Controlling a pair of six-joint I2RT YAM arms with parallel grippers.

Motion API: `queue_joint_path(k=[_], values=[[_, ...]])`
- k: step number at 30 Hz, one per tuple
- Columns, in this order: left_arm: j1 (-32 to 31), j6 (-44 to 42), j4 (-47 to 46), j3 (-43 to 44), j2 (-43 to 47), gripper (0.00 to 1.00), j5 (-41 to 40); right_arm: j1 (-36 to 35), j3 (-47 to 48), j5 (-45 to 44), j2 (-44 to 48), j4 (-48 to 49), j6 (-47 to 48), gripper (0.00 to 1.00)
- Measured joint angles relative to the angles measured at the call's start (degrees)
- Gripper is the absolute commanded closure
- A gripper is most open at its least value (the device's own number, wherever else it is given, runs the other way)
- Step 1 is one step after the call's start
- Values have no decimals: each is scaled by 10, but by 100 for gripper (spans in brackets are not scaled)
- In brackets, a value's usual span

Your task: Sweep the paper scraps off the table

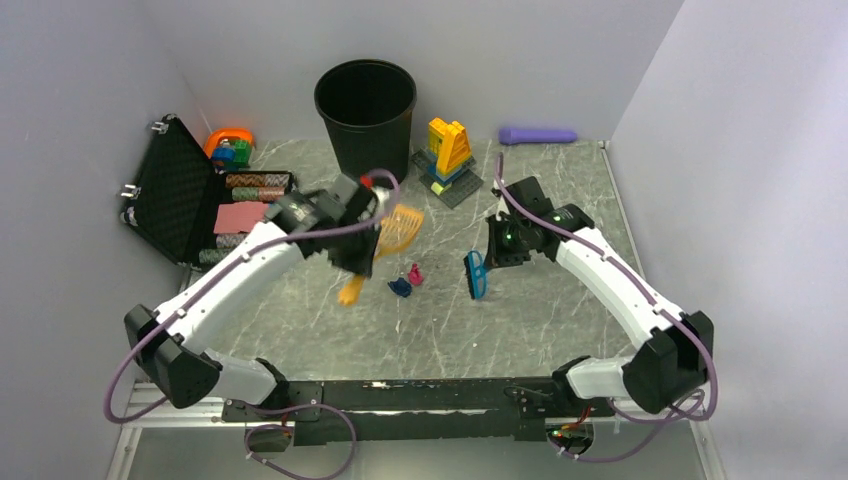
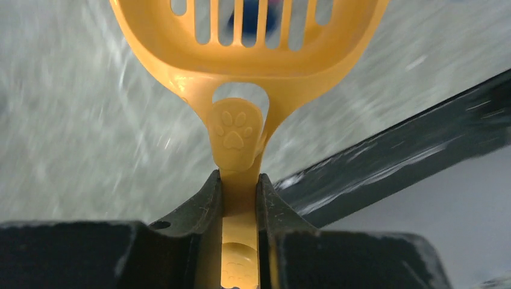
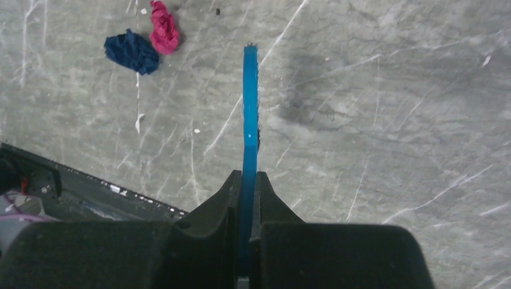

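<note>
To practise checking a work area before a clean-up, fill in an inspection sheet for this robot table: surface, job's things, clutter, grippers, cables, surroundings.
Surface: grey veined table, with a few tiny white flecks.
Job's things: a dark blue scrap and a pink scrap, side by side near the middle, between the two tools.
Clutter: black bin, toy bricks and a purple object at the back; open black case on the left.
Grippers: left gripper shut on an orange scoop; right gripper shut on a blue brush.
Cables: purple cables run along both arms; none lies across the scraps.
Surroundings: pale walls on three sides.
</note>
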State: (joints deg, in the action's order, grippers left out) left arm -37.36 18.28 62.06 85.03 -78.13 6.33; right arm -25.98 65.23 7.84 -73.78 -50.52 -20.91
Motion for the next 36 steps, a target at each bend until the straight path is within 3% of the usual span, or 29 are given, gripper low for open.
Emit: queue_joint_path(k=[5,9,14,22,28,36], values=[[-134,59,141,-92,0,100,-137,-19,31,-38,-51,3,1,100],[-225,113,207,-96,0,100,-184,-43,64,-76,-90,5,0,100],[-289,151,241,-121,-8,100,-196,-82,103,-113,-143,7,0,100],[-288,136,188,-178,-51,100,-163,-106,159,-123,-228,17,23,100],[-233,87,122,-182,-72,100,-130,-106,233,-117,-292,10,64,100],[-193,38,117,-182,-112,100,-119,-109,323,-95,-368,-22,101,100]])
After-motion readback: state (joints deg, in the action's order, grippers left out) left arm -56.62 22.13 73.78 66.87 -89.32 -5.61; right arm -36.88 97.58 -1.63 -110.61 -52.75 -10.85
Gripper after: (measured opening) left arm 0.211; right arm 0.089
